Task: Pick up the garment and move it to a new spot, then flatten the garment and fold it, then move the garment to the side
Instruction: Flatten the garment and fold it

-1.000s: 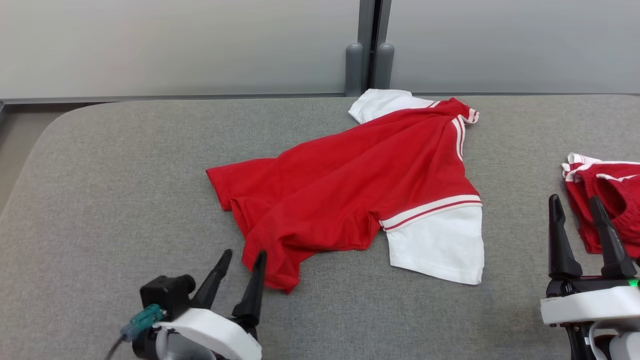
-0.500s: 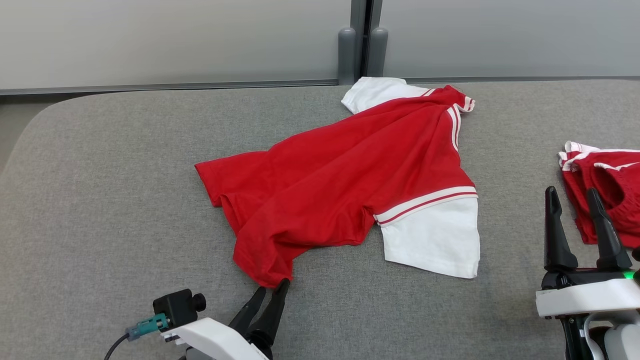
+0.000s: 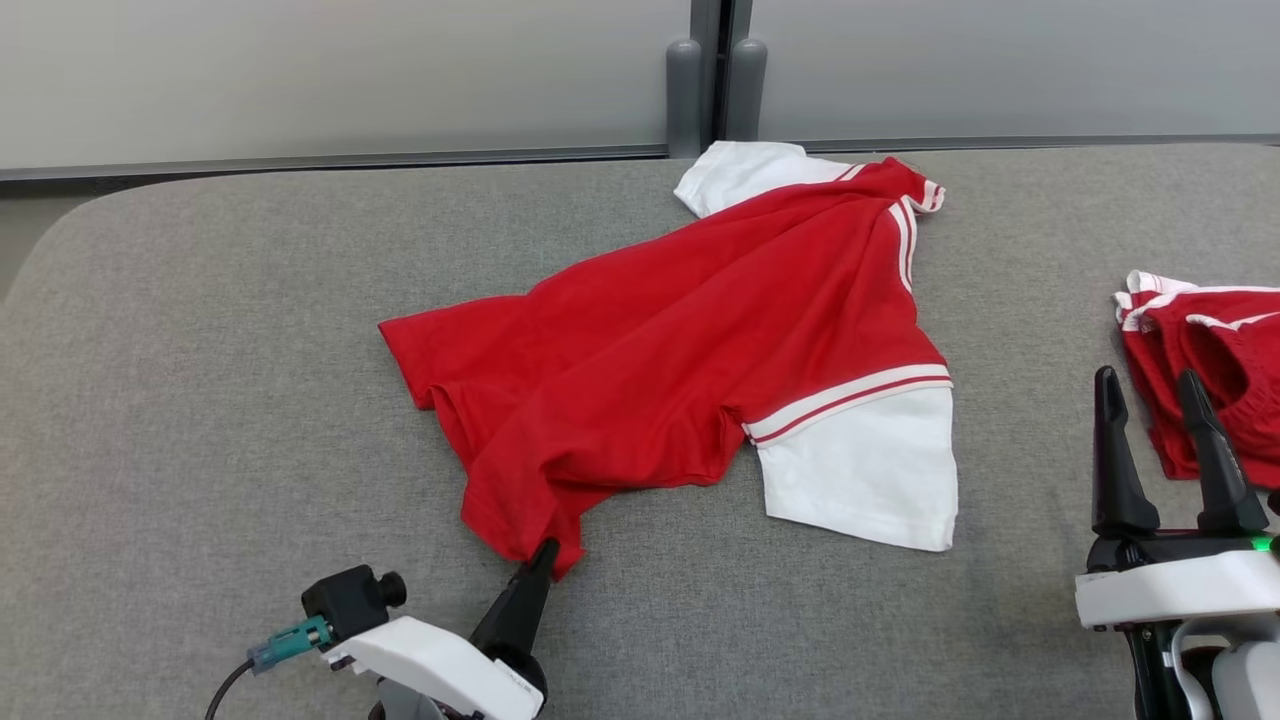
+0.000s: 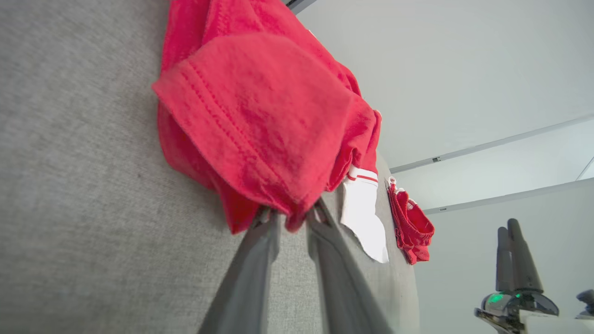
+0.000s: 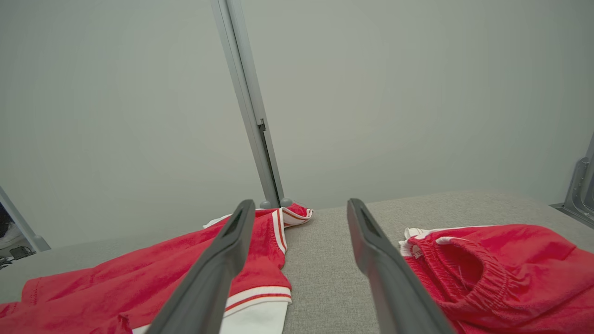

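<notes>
Grey table (image 3: 200, 350): left tool (image 3: 545, 549) pinches garment (image 3: 680, 370) hem, right tool (image 3: 1147, 376) gapes beside red shorts (image 3: 1232, 352).

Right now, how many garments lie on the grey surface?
2. The red-and-white shirt lies in the middle; red shorts lie at the right edge, partly cut off. Others may be out of sight.

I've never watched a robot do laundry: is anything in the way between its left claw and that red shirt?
Nothing visible does. The left gripper is at the near hem corner of the red shirt, and the left wrist view shows its fingertips pinched on the fabric. The other red garment lies well off to the right.
</notes>
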`<state>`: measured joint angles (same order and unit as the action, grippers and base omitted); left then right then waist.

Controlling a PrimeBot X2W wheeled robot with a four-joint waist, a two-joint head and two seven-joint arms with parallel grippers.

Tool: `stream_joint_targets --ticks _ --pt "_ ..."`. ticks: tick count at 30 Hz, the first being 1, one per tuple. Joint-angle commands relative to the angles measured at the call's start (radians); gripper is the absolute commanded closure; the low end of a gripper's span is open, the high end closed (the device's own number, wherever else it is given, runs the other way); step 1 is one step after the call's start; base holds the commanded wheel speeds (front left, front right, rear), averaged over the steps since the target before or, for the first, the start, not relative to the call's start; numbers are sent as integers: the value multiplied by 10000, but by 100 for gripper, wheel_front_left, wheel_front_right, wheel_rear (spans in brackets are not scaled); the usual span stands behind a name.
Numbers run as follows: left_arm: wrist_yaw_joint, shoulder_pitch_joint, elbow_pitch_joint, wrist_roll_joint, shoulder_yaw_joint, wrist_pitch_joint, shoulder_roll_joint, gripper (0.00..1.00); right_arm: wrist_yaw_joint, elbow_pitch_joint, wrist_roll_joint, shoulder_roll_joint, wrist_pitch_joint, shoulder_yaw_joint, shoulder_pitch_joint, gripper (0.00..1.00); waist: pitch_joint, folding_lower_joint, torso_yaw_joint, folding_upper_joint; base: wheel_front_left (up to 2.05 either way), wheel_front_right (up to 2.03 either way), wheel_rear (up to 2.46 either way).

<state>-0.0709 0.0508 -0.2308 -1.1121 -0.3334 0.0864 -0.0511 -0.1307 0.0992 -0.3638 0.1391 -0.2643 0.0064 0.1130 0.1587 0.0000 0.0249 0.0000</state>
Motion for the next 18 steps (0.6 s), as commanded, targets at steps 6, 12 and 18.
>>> stream_joint_targets --ticks 6,12,18 --pt "352 277 657 1824 -566 -285 -1000 100 -3 46 88 111 2 -146 -51 0 -49 0 369 0 0 0 0" --pt "767 621 1815 4367 -1558 139 -2729 100 -3 123 106 108 2 -112 -118 0 -184 0 731 0 0 0 0" --pt "402 1317 2775 6422 -2737 1343 -4271 100 -3 217 126 138 2 -64 -88 0 -220 0 884 0 0 0 0"
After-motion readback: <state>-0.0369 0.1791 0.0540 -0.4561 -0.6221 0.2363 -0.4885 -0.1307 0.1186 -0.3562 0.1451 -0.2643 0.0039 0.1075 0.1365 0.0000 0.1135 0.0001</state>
